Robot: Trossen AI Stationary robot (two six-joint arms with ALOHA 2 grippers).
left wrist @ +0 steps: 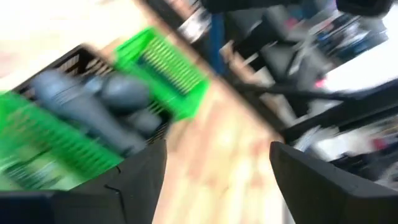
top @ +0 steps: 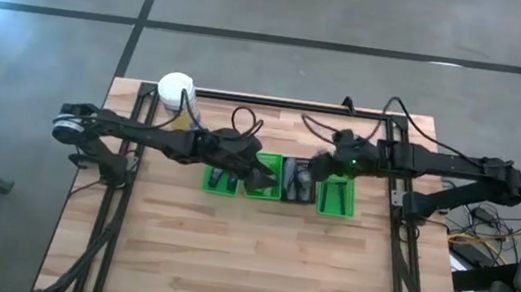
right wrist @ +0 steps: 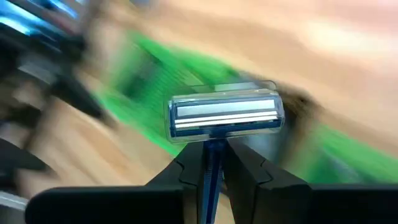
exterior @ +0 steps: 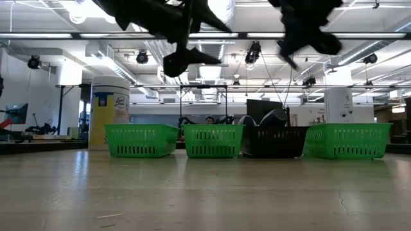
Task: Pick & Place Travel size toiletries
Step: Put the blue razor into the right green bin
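- High view: we see four bins in a row at mid-table, three green and one dark. Our left gripper (top: 259, 173) hangs over the second green bin (top: 263, 191); our right gripper (top: 316, 166) sits above the dark bin (top: 298, 183), beside the far-right green bin (top: 337, 196). A white canister (top: 175, 90) stands at the back left, apart from the work.
- Low view: both arms hang well above the bin rims, so nothing is touching a basket wall. The left gripper's fingers show spread and empty.
- Left wrist view: our left fingers (left wrist: 140, 180) stand wide apart with nothing between them, released. Ahead lie grey bottles (left wrist: 93, 102) inside the dark bin, the green one next to it.
- Right wrist view: our right gripper is clenched on a razor (right wrist: 225, 117), pinching its blue handle just under the head, which stands crosswise above the fingertips, with green basket mesh behind.
- Judgement: we read the step as carrying the razor to its bin. To do it well we should keep the pinch firm, travel clear of the rims, centre over the target compartment, lower before letting go, and keep the left arm out of the path.
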